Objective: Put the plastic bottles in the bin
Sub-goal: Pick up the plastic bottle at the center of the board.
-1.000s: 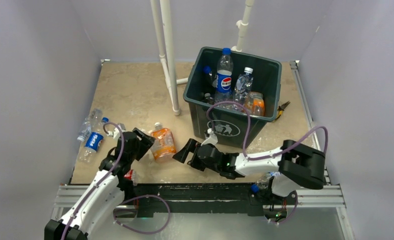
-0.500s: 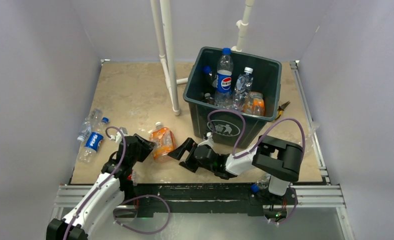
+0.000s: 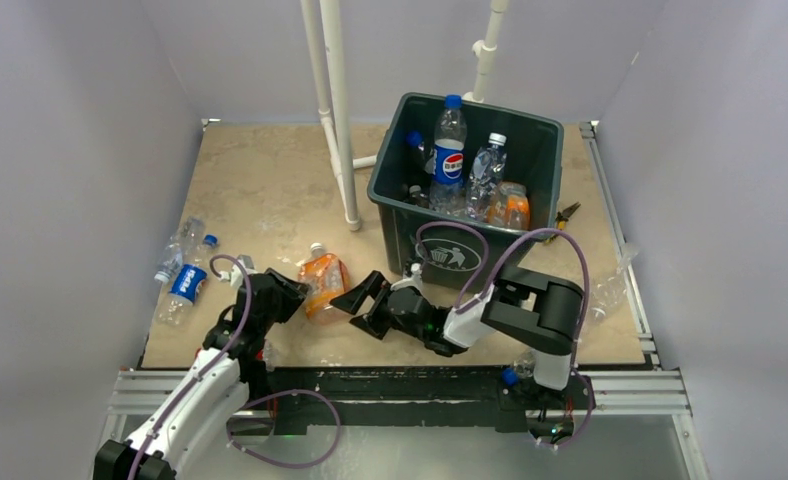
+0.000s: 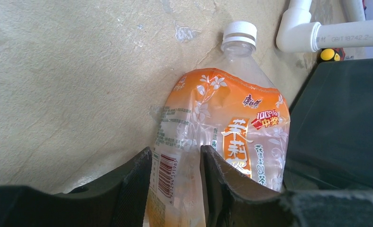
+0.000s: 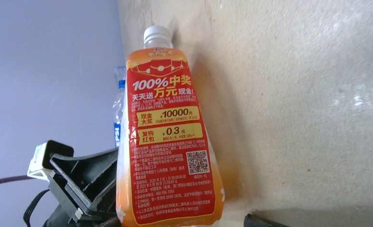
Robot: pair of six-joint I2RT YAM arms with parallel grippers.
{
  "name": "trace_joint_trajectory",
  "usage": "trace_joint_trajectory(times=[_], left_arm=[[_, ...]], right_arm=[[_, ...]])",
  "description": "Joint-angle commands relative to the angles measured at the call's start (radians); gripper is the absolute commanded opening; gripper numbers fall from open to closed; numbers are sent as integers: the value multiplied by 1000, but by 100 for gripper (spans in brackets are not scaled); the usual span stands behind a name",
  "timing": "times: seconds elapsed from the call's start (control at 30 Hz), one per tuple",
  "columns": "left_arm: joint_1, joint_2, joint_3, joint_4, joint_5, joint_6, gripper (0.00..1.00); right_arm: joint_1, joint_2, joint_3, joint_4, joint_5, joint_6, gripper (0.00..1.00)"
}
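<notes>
A flattened orange-label bottle [image 3: 323, 283] with a white cap lies on the beige floor, left of the bin [image 3: 533, 128]. My left gripper [image 3: 282, 297] is still closing on its lower left edge; in the left wrist view both fingers [image 4: 136, 189] press the bottle [image 4: 227, 123] at the barcode. My right gripper [image 3: 363, 305] stands open just right of the bottle, touching nothing; its camera faces the red back label [image 5: 168, 142]. The dark green bin holds a Pepsi bottle [image 3: 448, 160], a clear one [image 3: 485, 170] and an orange one [image 3: 511, 209].
Two more bottles, one Pepsi [image 3: 184, 285] and one clear [image 3: 175, 250], lie by the left wall. A clear bottle [image 3: 610, 290] lies at the right edge. White pipes [image 3: 338, 120] rise left of the bin. Pliers [image 3: 567, 212] lie right of it.
My left gripper has narrowed onto the orange bottle's edge. The right arm has folded and carried its open gripper leftward, closer to the bottle.
</notes>
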Motion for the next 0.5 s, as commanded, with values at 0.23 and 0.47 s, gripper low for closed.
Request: trace_joint_trajectory(times=[0.23,0.47], left_arm=[[4,0,-42,-91,4,36,39],[4,-1,-48,-85,24,38,38]], right_arm=[[-39,131,34,258,-66,5,99],[-42,176,94,249,-77,-12,91]])
